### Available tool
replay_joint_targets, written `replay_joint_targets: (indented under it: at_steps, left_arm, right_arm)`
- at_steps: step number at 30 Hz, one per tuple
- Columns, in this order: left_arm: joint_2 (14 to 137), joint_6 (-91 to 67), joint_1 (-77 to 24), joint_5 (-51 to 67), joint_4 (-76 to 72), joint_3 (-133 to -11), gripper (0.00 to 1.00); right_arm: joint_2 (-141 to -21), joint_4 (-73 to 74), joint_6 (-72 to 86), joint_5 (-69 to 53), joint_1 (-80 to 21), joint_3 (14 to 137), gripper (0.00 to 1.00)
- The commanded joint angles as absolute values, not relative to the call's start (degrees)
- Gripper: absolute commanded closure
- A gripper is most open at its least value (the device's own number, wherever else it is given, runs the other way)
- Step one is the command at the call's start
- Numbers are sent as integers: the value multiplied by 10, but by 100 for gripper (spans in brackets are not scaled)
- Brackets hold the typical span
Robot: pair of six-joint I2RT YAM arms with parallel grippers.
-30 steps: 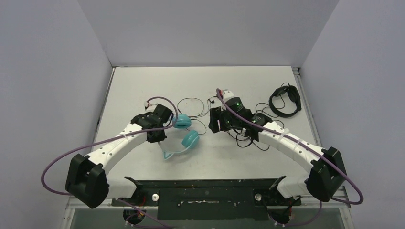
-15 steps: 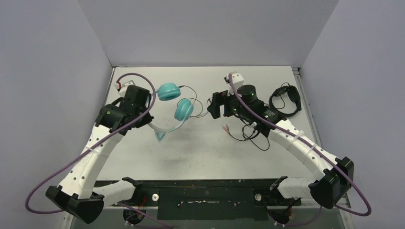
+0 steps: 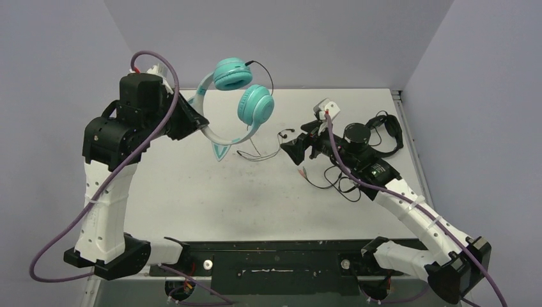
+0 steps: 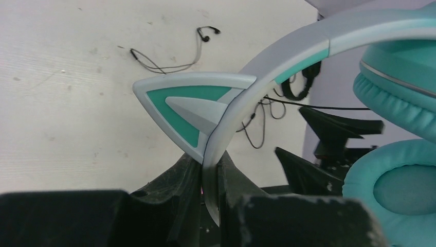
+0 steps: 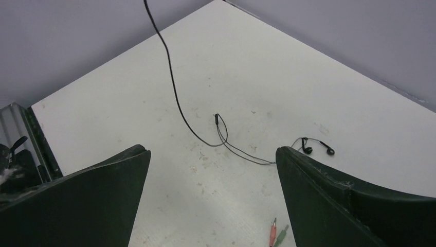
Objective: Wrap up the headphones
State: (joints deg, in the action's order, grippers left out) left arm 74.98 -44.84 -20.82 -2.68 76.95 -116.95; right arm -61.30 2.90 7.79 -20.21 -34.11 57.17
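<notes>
Headphones (image 3: 238, 96) hang high above the counter (image 3: 192, 198), headband pinched in the left end effector (image 3: 195, 123). Below them the cable (image 5: 179, 105) trails; the right end effector (image 3: 291, 148), spread open beside it, must likely catch it to start winding.

- Soft, even light from above fills the top view. The matte white table (image 3: 192, 198) and pale lilac walls (image 3: 275, 38) show no glare.
- Shadows on the table are faint, with blurred edges.
- Left wrist view: the teal over-ear headphones with pale cat-ear headband (image 4: 308, 46) look crisp, while the left gripper (image 4: 208, 175) sinks into murky, grainy black.
- Right wrist view: the right gripper (image 5: 212, 151) looks dark and soft-edged, while the thin black cable (image 5: 175, 92) is sharp.
</notes>
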Motion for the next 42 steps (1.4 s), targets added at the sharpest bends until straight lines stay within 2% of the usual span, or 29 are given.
replay_joint_targets:
  at_steps: [1,7,14,16,20,23,24,25,32,36,42]
  left_arm:
    - [773,-495,-204,104,743,-1251,100]
    - [784,-551,-204,186,703,-1269,100]
    - [762,-591,-203,232,643,-1232,100]
    - [759,-602,-202,244,628,-1221,100]
    - [758,-613,-201,252,609,-1217,100]
    - [758,-622,-201,255,589,-1213,100]
    - [758,-627,-201,257,581,-1209,100]
    - [758,-633,-201,255,573,-1205,100]
    - [725,-642,-187,149,527,-1118,100]
    - [710,-650,-183,62,519,-1055,100]
    - [707,-645,-182,-53,528,-1005,100]
  right_arm:
    - [-634,-70,35,-305,-340,561,3]
    - [-674,-118,24,-342,-354,573,1]
    - [-729,-142,31,-352,-371,599,11]
    - [-739,-153,37,-343,-377,599,21]
    - [-756,-160,63,-360,-381,600,54]
    - [-757,-158,89,-355,-401,591,87]
    - [-755,-155,101,-343,-412,586,94]
    - [-750,-156,113,-338,-428,578,97]
    - [-675,-146,192,-251,-533,530,96]
    - [-653,-42,208,-222,-579,567,95]
    - [-655,118,214,-239,-592,660,93]
